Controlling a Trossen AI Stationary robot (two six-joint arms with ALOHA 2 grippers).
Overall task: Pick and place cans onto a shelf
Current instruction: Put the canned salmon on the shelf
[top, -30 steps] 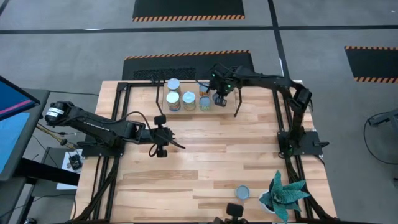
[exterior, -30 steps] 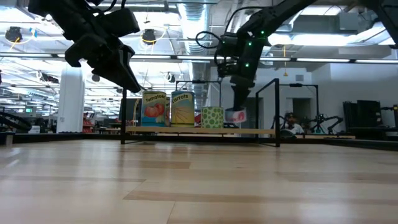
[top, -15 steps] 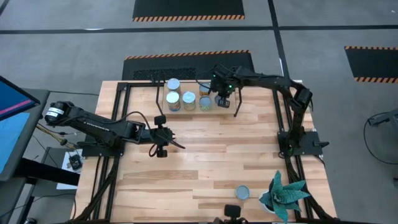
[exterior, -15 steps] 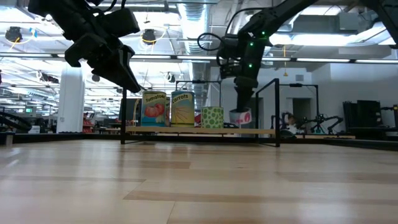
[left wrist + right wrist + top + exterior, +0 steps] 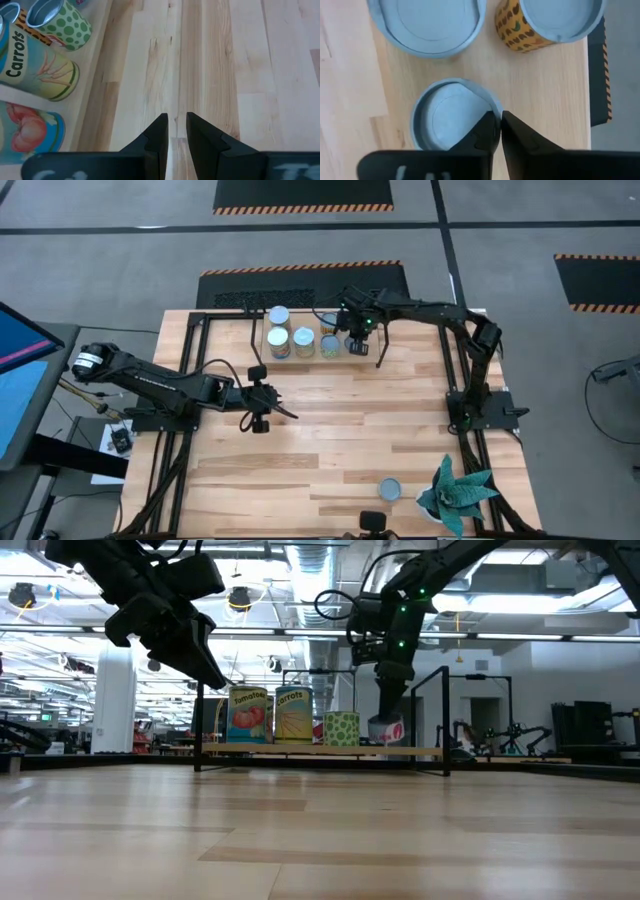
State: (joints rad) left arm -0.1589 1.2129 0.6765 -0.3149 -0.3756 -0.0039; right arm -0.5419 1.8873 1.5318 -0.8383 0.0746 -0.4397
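Note:
The light-wood shelf [image 5: 341,357] stands at the table's far side, and its board also shows in the low view [image 5: 300,750]. Several cans stand on it: tomato [image 5: 248,714], carrots [image 5: 293,714] and green-dotted [image 5: 341,728]. My right gripper [image 5: 357,342] is over the shelf's right part, starting to open on a small white-and-pink can [image 5: 385,728] right of the dotted one. My left gripper [image 5: 258,421] hovers over the table's middle left, slightly open and empty [image 5: 176,120]. Another can [image 5: 389,490] stands near the front edge. My right gripper has the small can's raised top rim [image 5: 492,106] between its two fingers, one over the recessed top and one outside the wall. The fingers come from above, pointing down. The can is upright at the shelf board; whether its base touches the board I cannot tell.
A green spiky plant [image 5: 455,492] stands at the front right corner. In the right wrist view, a wide can top [image 5: 427,25] and a yellow patterned can [image 5: 550,22] stand close by the small can. Bare wood lies between the shelf and the front can.
My right gripper has carried the small can a little toward the shelf's right end and down toward the board, keeping it upright, and is now starting to open. My left arm has kept still.

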